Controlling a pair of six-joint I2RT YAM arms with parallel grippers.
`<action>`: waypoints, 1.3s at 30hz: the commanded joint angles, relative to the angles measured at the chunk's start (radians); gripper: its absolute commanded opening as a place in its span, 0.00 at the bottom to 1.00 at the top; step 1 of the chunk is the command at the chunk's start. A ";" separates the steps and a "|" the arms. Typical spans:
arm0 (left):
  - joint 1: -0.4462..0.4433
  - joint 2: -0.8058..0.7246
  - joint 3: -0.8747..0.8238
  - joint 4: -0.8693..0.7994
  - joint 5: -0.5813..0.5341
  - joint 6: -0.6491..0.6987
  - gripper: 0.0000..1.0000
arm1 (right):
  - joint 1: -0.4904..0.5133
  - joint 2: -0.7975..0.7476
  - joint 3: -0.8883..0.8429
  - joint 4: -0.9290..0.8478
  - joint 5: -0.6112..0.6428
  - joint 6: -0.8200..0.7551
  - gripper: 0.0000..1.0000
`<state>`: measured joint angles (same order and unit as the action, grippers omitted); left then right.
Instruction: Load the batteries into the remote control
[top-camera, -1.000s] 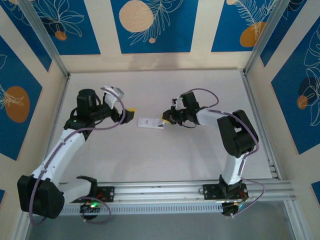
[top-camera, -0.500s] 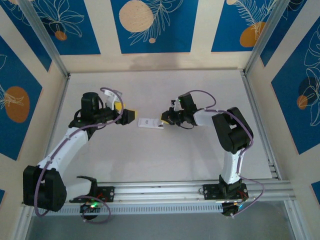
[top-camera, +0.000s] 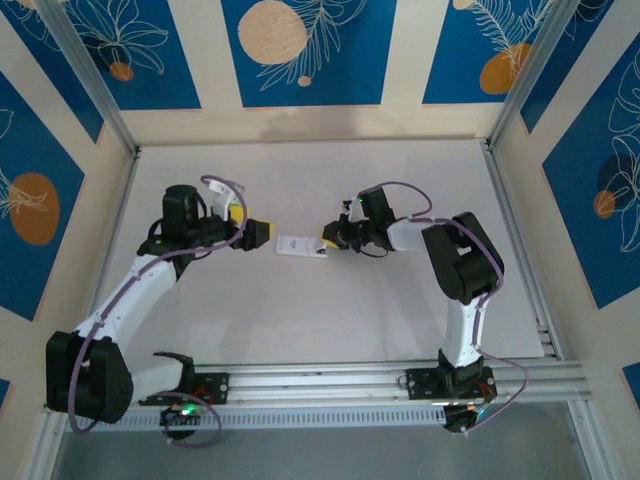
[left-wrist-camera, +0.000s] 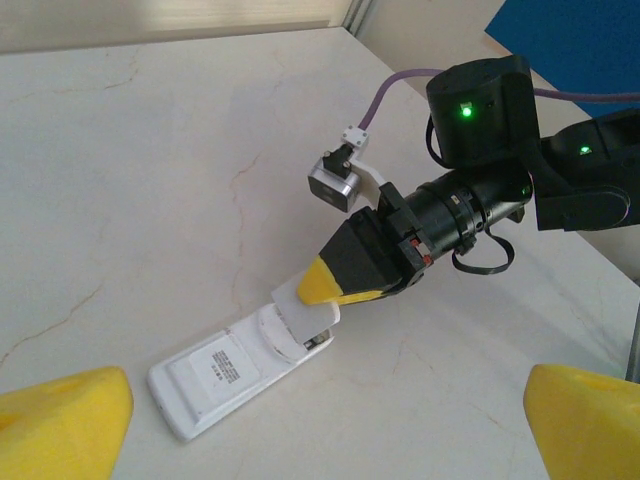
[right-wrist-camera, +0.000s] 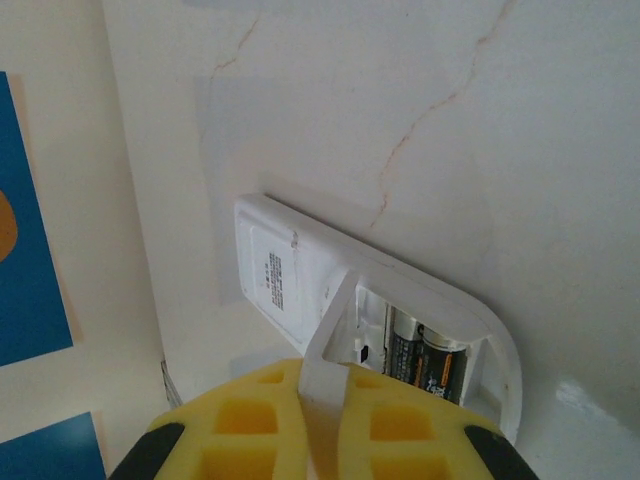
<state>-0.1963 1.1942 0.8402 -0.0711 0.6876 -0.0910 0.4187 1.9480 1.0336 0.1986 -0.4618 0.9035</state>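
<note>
We saw the right gripper pinching the white cover above the batteries in the remote control; the left gripper gaped wide near its other end.

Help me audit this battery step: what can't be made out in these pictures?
- Batteries: right wrist view, near ends hidden by the cover and the right gripper; polarity marks unreadable.
- Remote control: front side faces the table in every view.
- Compartment: left wrist view, blocked by the cover and right gripper; top view, too small.
- Left gripper: left wrist view, pads cut off by the bottom edge.
</note>
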 joint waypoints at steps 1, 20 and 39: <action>0.010 -0.015 0.003 -0.018 0.008 0.028 1.00 | 0.003 0.015 0.003 -0.005 -0.031 0.007 0.04; 0.010 -0.012 0.000 -0.029 0.013 0.040 1.00 | 0.012 0.057 -0.006 -0.027 -0.038 -0.012 0.06; 0.010 -0.008 -0.001 -0.029 0.013 0.039 1.00 | 0.005 0.024 -0.002 -0.071 -0.060 -0.030 0.05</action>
<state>-0.1963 1.1942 0.8402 -0.0906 0.6876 -0.0692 0.4126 1.9629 1.0340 0.1982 -0.5060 0.8917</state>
